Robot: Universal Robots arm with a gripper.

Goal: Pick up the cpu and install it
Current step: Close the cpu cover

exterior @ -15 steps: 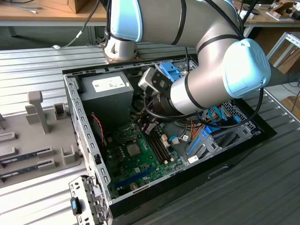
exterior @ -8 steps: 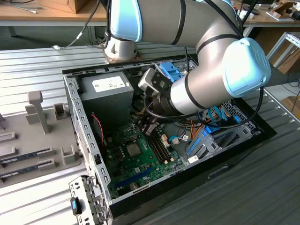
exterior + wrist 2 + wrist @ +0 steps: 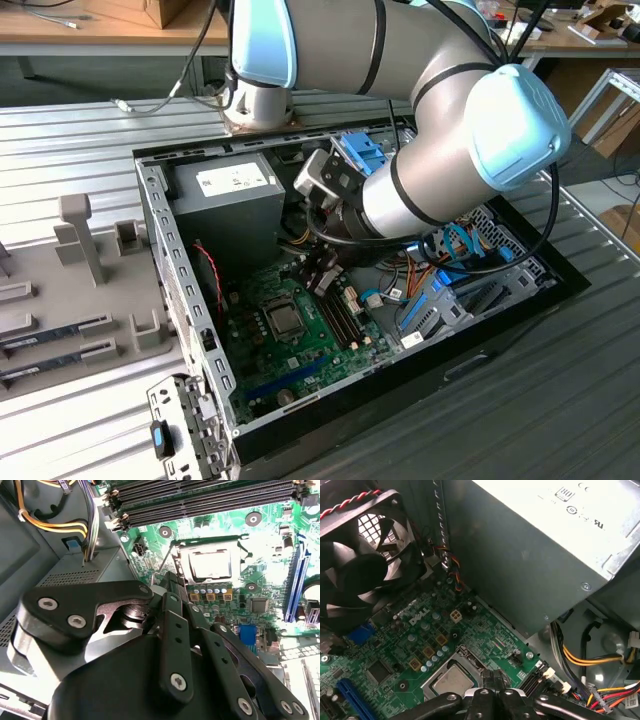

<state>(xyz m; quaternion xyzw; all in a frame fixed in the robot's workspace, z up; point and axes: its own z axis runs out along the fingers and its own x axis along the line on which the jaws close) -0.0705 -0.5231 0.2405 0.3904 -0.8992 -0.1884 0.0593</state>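
The cpu [image 3: 284, 320] lies flat in its socket on the green motherboard [image 3: 255, 375] inside the open computer case, silvery top facing up. In both wrist views the cpu [image 3: 211, 563] [image 3: 452, 682] sits framed by the metal socket bracket. My gripper [image 3: 322, 274] hangs just above the board, beside the socket on the side toward the memory slots. Its black fingers [image 3: 172, 587] meet at a narrow tip, shut, with nothing seen between them. The gripper [image 3: 495, 679] ends close to the socket's edge, apart from the chip.
The grey power-supply box [image 3: 228, 195] stands close behind the socket, with a black fan [image 3: 355, 565] nearby. Black memory slots [image 3: 200, 500] and coloured cables [image 3: 50, 525] flank the gripper. The perforated case wall [image 3: 165, 250] rises at the exterior view's left, with a grey fixture tray [image 3: 80, 300] beyond.
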